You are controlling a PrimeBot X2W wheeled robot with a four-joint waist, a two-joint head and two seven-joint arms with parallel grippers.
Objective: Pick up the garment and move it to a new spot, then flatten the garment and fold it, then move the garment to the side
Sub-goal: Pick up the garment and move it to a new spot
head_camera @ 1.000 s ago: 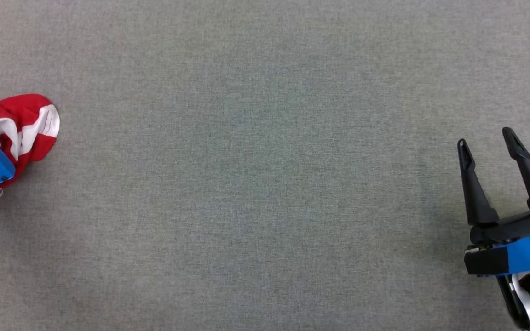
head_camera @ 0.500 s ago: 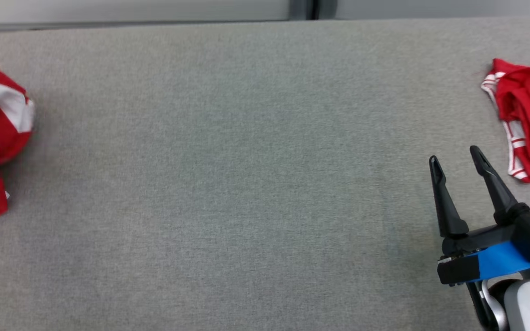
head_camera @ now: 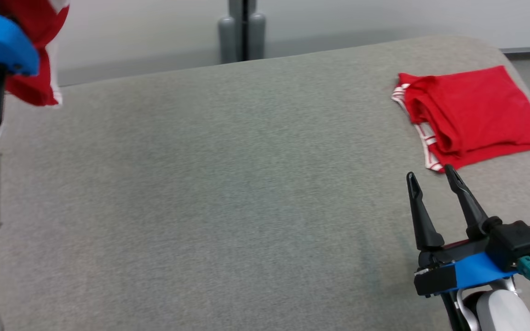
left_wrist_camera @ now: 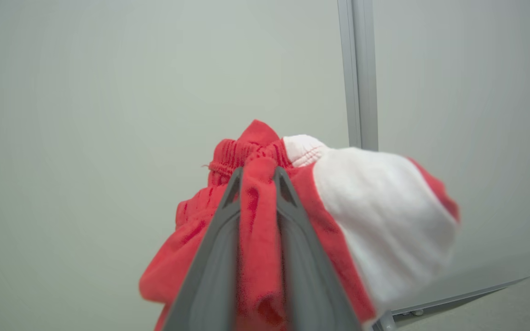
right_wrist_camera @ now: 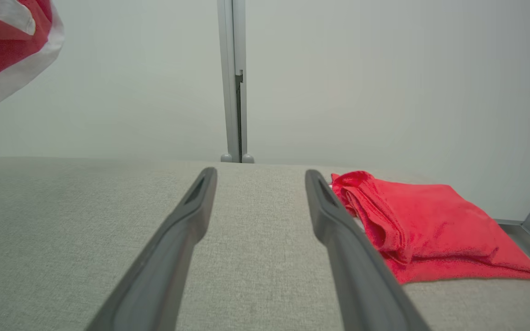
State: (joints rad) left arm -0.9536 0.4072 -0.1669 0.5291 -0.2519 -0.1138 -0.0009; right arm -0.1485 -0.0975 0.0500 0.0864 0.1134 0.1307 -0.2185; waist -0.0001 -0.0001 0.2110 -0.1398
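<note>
A red and white garment [head_camera: 35, 50] hangs in the air at the top left of the head view, above the table's far left corner. My left gripper [left_wrist_camera: 256, 171] is shut on a bunched red fold of that garment [left_wrist_camera: 338, 220], which drapes around both fingers. The same garment [right_wrist_camera: 2, 46] shows at the upper left of the right wrist view. My right gripper [head_camera: 430, 177] stands open over the table [head_camera: 200, 193] at the lower right, nothing between its fingers [right_wrist_camera: 187, 220].
A second red garment [head_camera: 472, 115], folded flat, lies at the table's far right; the folded garment [right_wrist_camera: 430, 220] sits beyond my right fingertips. A grey post [head_camera: 242, 27] and pale wall stand behind the grey table. The table's right edge curves down near the folded garment.
The head camera has tilted up, bringing the far edge, wall and whole folded garment into view. My left gripper has lifted the red and white garment off the table.
</note>
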